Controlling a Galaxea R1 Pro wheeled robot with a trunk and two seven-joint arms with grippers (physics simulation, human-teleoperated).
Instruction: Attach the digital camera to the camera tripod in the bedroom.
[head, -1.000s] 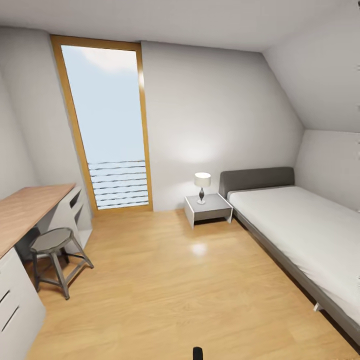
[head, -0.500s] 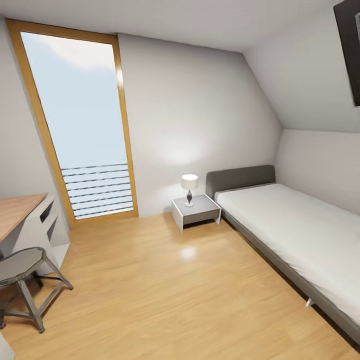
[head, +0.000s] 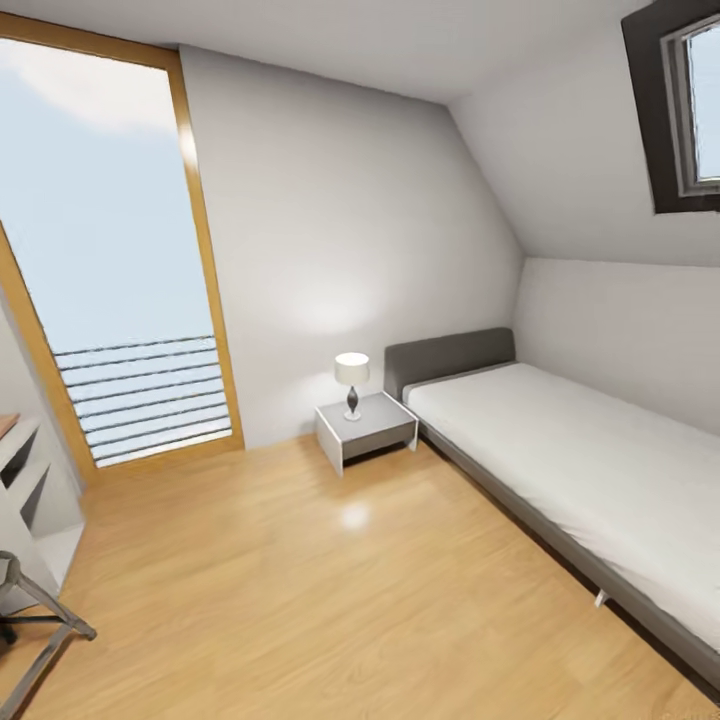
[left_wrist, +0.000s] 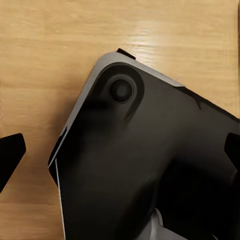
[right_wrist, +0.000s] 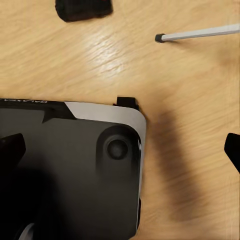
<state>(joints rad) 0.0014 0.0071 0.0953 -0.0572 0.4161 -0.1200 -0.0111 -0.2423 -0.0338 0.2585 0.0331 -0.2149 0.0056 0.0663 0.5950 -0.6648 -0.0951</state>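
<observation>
Head view: the bedroom's wood floor (head: 330, 580) lies open between the bed (head: 580, 470) and the stool (head: 30, 610).

Left wrist view: the left gripper (left_wrist: 120, 152) is held apart, empty.

Right wrist view: the right gripper (right_wrist: 120, 150) is likewise parted. A camera tripod (right_wrist: 195, 34) leg rests on the floor. A black block (right_wrist: 82, 9) near it is judged to be the digital camera: light, rigid, best taken by its sides, off the lens.

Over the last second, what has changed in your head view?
The view swung right, a camera move: the window, lamp and bed slid left, the desk and stool nearly left frame, and a skylight appeared. Nothing in the room moved; nothing was grasped.
</observation>
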